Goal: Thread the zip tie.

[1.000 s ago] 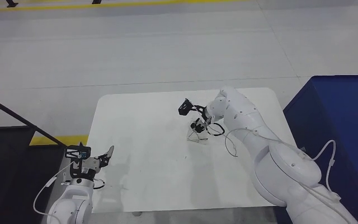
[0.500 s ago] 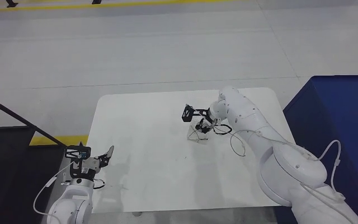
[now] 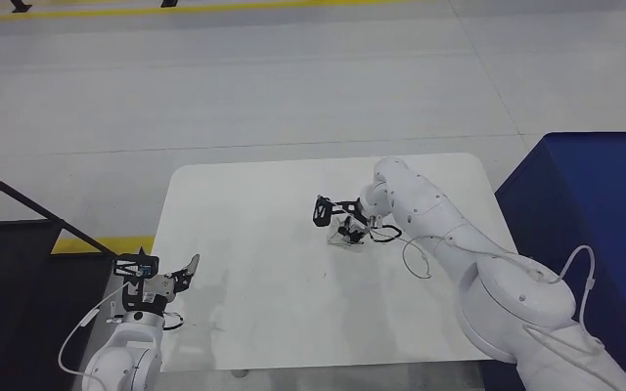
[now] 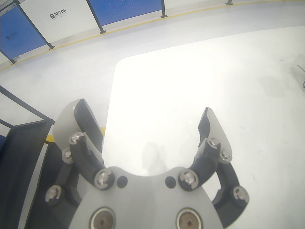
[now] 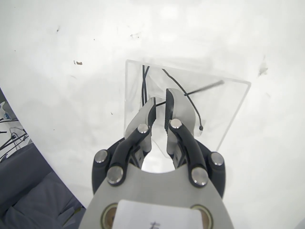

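The right gripper (image 3: 344, 225) hangs over a flat plate (image 3: 339, 240) that lies on the table (image 3: 254, 293), a little right of centre and toward the far side. On the plate lies the zip tie (image 5: 177, 84), looped so that its strand crosses itself just beside the gripper's tips; the tail appears to pass between them. The left gripper (image 3: 184, 274) sits well apart at the near-left corner, over the table's left edge. A cabinet (image 3: 577, 195) stands right of the table.
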Controlling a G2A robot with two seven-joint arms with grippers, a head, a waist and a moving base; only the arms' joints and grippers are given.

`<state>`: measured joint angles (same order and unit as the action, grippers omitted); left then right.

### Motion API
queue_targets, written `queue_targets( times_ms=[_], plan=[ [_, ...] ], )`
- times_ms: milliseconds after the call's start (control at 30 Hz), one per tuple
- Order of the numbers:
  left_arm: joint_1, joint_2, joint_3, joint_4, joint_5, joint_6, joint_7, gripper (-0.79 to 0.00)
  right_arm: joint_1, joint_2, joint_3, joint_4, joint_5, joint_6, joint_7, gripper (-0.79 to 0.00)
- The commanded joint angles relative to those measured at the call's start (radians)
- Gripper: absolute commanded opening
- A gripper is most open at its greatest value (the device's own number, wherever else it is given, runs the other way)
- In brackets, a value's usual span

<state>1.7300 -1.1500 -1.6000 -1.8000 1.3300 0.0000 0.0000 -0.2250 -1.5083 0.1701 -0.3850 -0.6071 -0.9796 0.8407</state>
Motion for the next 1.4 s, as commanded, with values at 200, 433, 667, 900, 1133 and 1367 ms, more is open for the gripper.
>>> queue_targets(
  times_ms=[200, 433, 667, 900, 1133, 1367],
  plan=[
    [0.0, 0.0, 0.0, 0.0, 0.0, 0.0, 0.0, 0.0, -0.011, 0.016, 0.0, -0.04, -0.001, 0.025, 0.025, -0.674],
    [0.0, 0.0, 0.0, 0.0, 0.0, 0.0, 0.0, 0.0, -0.014, 0.03, 0.0, -0.08, 0.008, 0.046, 0.046, -0.683],
    [0.0, 0.0, 0.0, 0.0, 0.0, 0.0, 0.0, 0.0, -0.006, 0.05, 0.0, -0.117, 0.041, 0.054, 0.054, -0.686],
    [0.0, 0.0, 0.0, 0.0, 0.0, 0.0, 0.0, 0.0, -0.002, 0.063, 0.0, -0.131, 0.189, 0.127, 0.127, -0.727],
    [0.0, 0.0, 0.0, 0.0, 0.0, 0.0, 0.0, 0.0, 0.007, 0.06, 0.0, -0.149, 0.322, 0.263, 0.263, -0.69],
    [0.0, 0.0, 0.0, 0.0, 0.0, 0.0, 0.0, 0.0, 0.011, 0.045, 0.0, -0.142, 0.344, 0.323, 0.323, -0.64]
  ],
)
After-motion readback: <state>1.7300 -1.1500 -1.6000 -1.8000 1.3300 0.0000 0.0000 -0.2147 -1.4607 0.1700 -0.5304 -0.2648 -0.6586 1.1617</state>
